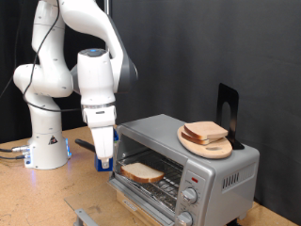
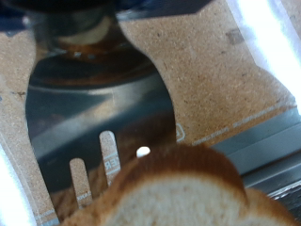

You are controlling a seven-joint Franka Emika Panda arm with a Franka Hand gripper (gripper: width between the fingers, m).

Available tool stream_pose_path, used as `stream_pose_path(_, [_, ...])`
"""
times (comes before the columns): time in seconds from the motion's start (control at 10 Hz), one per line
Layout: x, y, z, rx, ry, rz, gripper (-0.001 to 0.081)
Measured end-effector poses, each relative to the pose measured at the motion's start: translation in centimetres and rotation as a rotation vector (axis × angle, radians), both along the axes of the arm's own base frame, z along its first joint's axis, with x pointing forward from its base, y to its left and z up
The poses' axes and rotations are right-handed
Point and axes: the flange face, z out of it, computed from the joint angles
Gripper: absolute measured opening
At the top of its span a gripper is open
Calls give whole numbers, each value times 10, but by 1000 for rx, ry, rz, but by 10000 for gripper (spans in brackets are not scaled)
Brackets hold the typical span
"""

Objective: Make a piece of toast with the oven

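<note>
Claw (image 1: 103,162) hovers beside oven (image 1: 188,160), toast (image 1: 143,171) on spatula at its opening.

Exterior view evenly lit and sharp — wrist view dim, blurred, with glare at its edges.

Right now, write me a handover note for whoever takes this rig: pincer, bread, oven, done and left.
Pincer: hangs at the open front of the oven, on the exterior view's left; no slice shows between its fingers. Open or shut is unclear.
Piece of toast: lies on the pincer's spatula, over the wire rack at the oven's opening.
Other slices: stacked on the round wooden board on top of the oven.
Done: bread brought to the oven.
Left: bread not yet set down, door not yet shut, toasting.
</note>
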Motion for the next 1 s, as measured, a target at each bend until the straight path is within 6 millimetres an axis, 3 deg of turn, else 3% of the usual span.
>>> stream_pose_path(0.5, [-3, -7, 16, -7, -7, 1, 474])
stream_pose_path(1.0, [-4, 19, 16, -2, 1, -8, 474])
